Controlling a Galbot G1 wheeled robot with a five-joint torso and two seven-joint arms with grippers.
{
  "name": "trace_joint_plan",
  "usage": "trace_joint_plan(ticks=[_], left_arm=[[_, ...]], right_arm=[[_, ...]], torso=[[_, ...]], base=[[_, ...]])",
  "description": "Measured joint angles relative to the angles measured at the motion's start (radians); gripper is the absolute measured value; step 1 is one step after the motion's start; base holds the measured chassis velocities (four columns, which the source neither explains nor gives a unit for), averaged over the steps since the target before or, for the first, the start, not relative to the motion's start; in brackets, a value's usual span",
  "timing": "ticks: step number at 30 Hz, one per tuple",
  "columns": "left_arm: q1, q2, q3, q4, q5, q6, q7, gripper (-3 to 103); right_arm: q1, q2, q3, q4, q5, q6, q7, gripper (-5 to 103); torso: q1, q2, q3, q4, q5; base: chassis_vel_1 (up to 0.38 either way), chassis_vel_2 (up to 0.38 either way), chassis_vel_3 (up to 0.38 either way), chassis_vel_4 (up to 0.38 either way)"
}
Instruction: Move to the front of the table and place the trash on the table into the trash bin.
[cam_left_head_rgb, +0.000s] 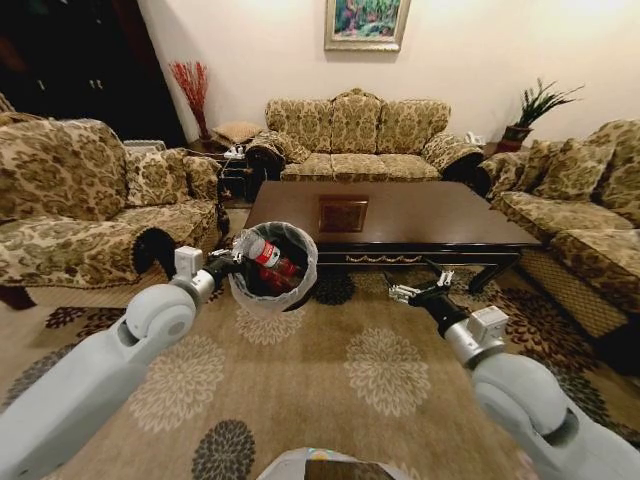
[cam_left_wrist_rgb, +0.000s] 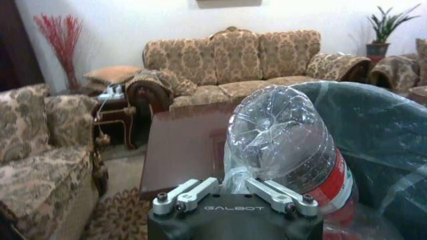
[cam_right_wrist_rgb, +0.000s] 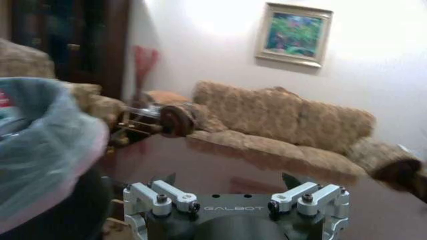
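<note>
My left gripper (cam_left_head_rgb: 231, 266) is shut on the rim of the trash bin (cam_left_head_rgb: 297, 240), holding it off the carpet in front of the table's (cam_left_head_rgb: 420, 215) left corner. In the left wrist view, the left gripper (cam_left_wrist_rgb: 233, 184) pinches the whitish liner (cam_left_wrist_rgb: 235, 172). A clear bottle (cam_left_head_rgb: 268, 255) with a red label leans inside the bin, its base (cam_left_wrist_rgb: 283, 132) toward the wrist camera. Something red (cam_left_head_rgb: 281, 283) lies deeper in the bin. The right gripper (cam_left_head_rgb: 414, 291) hangs open and empty before the table's front edge. In the right wrist view, the right gripper (cam_right_wrist_rgb: 228, 180) faces the glossy tabletop (cam_right_wrist_rgb: 220, 160).
Patterned sofas stand to the left (cam_left_head_rgb: 90, 210), behind (cam_left_head_rgb: 355, 140) and to the right (cam_left_head_rgb: 590, 210) of the table. A dark side table (cam_left_head_rgb: 238, 175) stands by its far left corner. Open floral carpet (cam_left_head_rgb: 340, 370) lies between me and the table.
</note>
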Motion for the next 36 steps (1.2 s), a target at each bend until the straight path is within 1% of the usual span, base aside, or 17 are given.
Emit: trace_joint_plan(ticks=[4,5,6,7,8,9,10,11,12,14,15,16,18,19,22,27,36], left_arm=[[0.072,-0.051,-0.043,-0.006,0.025,-0.014,0.0,1],[0.117,-0.079,-0.065,-0.005,0.052,-0.035,0.01,1],[0.117,-0.079,-0.065,-0.005,0.052,-0.035,0.01,1],[0.177,-0.116,-0.094,0.004,0.103,-0.069,0.039,1],[0.203,-0.134,-0.108,0.009,0.129,-0.086,0.053,1],[0.238,-0.16,-0.13,0.017,0.164,-0.109,0.072,1],[0.286,-0.2,-0.164,0.024,0.202,-0.141,0.095,1],[0.286,-0.2,-0.164,0.024,0.202,-0.141,0.095,1],[0.311,-0.223,-0.182,0.029,0.222,-0.16,0.107,1],[0.361,-0.274,-0.215,0.048,0.295,-0.207,0.133,1],[0.376,-0.289,-0.223,0.056,0.324,-0.221,0.141,1],[0.376,-0.289,-0.223,0.056,0.324,-0.221,0.141,1],[0.4,-0.317,-0.235,0.071,0.379,-0.23,0.149,1],[0.4,-0.317,-0.235,0.071,0.379,-0.23,0.149,1],[0.424,-0.336,-0.242,0.077,0.428,-0.183,0.156,1],[0.425,-0.336,-0.242,0.078,0.431,-0.175,0.158,1],[0.421,-0.333,-0.24,0.078,0.427,-0.172,0.158,1]], right_arm=[[-0.016,0.035,0.029,-0.033,-0.001,0.019,0.01,100],[-0.022,0.05,0.039,-0.049,-0.009,0.031,0.008,100],[-0.022,0.05,0.039,-0.049,-0.009,0.031,0.008,100],[-0.03,0.073,0.054,-0.073,-0.018,0.042,-0.004,100],[-0.035,0.085,0.064,-0.086,-0.023,0.045,-0.016,100],[-0.042,0.104,0.083,-0.1,-0.03,0.049,-0.039,100],[-0.056,0.133,0.114,-0.124,-0.049,0.059,-0.089,100],[-0.056,0.133,0.114,-0.124,-0.049,0.059,-0.089,100],[-0.067,0.151,0.132,-0.142,-0.065,0.068,-0.122,100],[-0.094,0.205,0.177,-0.189,-0.105,0.102,-0.192,100],[-0.102,0.225,0.189,-0.201,-0.113,0.111,-0.206,100],[-0.102,0.225,0.189,-0.201,-0.113,0.111,-0.206,100],[-0.12,0.268,0.216,-0.224,-0.127,0.126,-0.235,100],[-0.12,0.268,0.216,-0.224,-0.127,0.126,-0.235,100],[-0.156,0.329,0.24,-0.244,-0.177,0.162,-0.272,100],[-0.173,0.361,0.243,-0.243,-0.207,0.178,-0.283,100],[-0.171,0.377,0.242,-0.245,-0.217,0.185,-0.282,100]], torso=[[0.001,0.0,0.0,-0.0001,-0.0001],[0.001,0.0,0.0,-0.0001,0.0001],[0.001,0.0,0.0,-0.0001,0.0001],[0.001,0.0,0.0,0.0,-0.0001],[0.001,0.0,0.0,0.0001,-0.0003],[0.0,0.0,0.0,0.0003,-0.0004],[-0.001,0.001,-0.001,0.0003,-0.0001],[-0.001,0.001,-0.001,0.0003,-0.0001],[-0.001,0.001,-0.001,0.0003,0.0],[-0.001,0.001,-0.001,0.0002,0.0],[-0.001,0.001,-0.001,0.0,0.0002],[-0.001,0.001,-0.001,0.0,0.0002],[0.0,0.001,0.0,0.0002,-0.0002],[0.0,0.001,0.0,0.0002,-0.0002],[0.0,0.001,0.0,0.0002,-0.0001],[0.0,0.002,0.0,-0.0001,0.0002],[0.0,0.002,0.0,0.0,-0.0001]], base=[[-0.039,0.086,0.068,-0.078],[-0.061,0.076,0.035,-0.062],[-0.061,0.076,0.035,-0.062],[0.0,0.0,0.0,0.0],[0.0,0.0,0.0,0.0],[0.0,0.0,0.0,0.0],[0.0,0.0,0.0,0.0],[0.0,0.0,0.0,0.0],[0.0,0.0,0.0,0.0],[0.0,0.0,0.0,0.0],[0.0,0.0,0.0,0.0],[0.0,0.0,0.0,0.0],[0.0,0.0,0.0,0.0],[0.0,0.0,0.0,0.0],[0.0,0.0,0.0,0.0],[0.0,0.0,0.0,0.0],[0.0,0.0,0.0,0.0]])
